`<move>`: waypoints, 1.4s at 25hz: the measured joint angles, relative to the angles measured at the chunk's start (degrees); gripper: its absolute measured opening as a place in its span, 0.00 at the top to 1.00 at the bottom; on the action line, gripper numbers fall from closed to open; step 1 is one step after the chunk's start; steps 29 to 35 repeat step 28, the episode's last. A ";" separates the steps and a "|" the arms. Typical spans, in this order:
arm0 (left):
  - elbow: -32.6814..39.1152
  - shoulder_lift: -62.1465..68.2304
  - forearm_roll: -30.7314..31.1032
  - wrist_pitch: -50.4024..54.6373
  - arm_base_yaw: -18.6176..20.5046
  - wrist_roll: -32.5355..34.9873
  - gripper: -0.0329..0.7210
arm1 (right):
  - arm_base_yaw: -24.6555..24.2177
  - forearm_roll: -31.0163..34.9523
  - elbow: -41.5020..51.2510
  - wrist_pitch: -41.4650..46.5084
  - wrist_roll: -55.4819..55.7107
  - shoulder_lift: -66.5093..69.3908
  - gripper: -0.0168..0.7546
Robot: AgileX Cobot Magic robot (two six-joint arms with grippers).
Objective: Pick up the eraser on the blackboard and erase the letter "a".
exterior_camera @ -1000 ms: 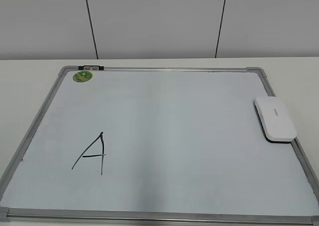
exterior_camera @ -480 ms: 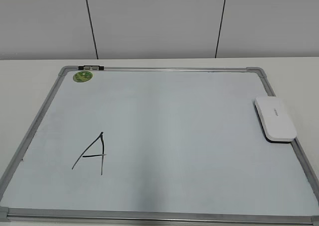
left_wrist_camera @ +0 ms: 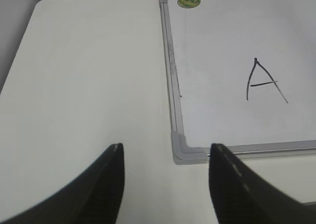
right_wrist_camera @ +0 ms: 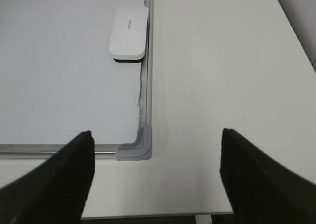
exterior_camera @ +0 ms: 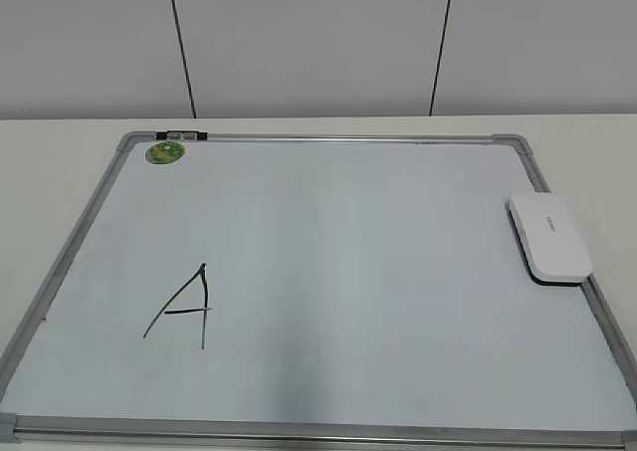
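Note:
The blackboard (exterior_camera: 328,137) lies flat on the white table. The white eraser (exterior_camera: 549,237) rests on its right edge, also seen in the right wrist view (right_wrist_camera: 129,32). A large angular capital "A" (exterior_camera: 184,312) is drawn at the lower left, also in the left wrist view (left_wrist_camera: 264,80). No small lowercase "a" shows in any view. My left gripper (left_wrist_camera: 165,152) is open and empty over the table by the board's near left corner. My right gripper (right_wrist_camera: 157,137) is open and empty above the near right corner, well short of the eraser. Neither gripper shows in the exterior view.
A round green sticker (exterior_camera: 165,152) and a small clip (exterior_camera: 182,133) sit at the board's far left corner. The white table (left_wrist_camera: 89,75) extends left of the board and to its right (right_wrist_camera: 222,61). A panelled wall stands behind.

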 joint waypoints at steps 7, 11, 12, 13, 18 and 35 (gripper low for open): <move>0.00 0.00 0.00 0.00 0.00 0.00 0.42 | 0.00 0.00 0.00 0.00 0.00 0.00 0.22; 0.00 0.00 0.00 0.00 0.00 0.00 0.42 | 0.00 0.00 0.00 0.00 0.00 0.00 0.22; 0.00 0.00 0.00 0.00 0.00 0.00 0.42 | 0.00 0.00 0.00 0.00 0.00 0.00 0.22; 0.00 0.00 0.00 0.00 0.00 0.00 0.42 | 0.00 0.00 0.00 0.00 0.00 0.00 0.22; 0.00 0.00 0.00 0.00 0.00 0.00 0.42 | 0.00 0.00 0.00 0.00 0.00 0.00 0.22; 0.00 0.00 0.00 0.00 0.00 0.00 0.42 | 0.00 0.00 0.00 0.00 0.00 0.00 0.22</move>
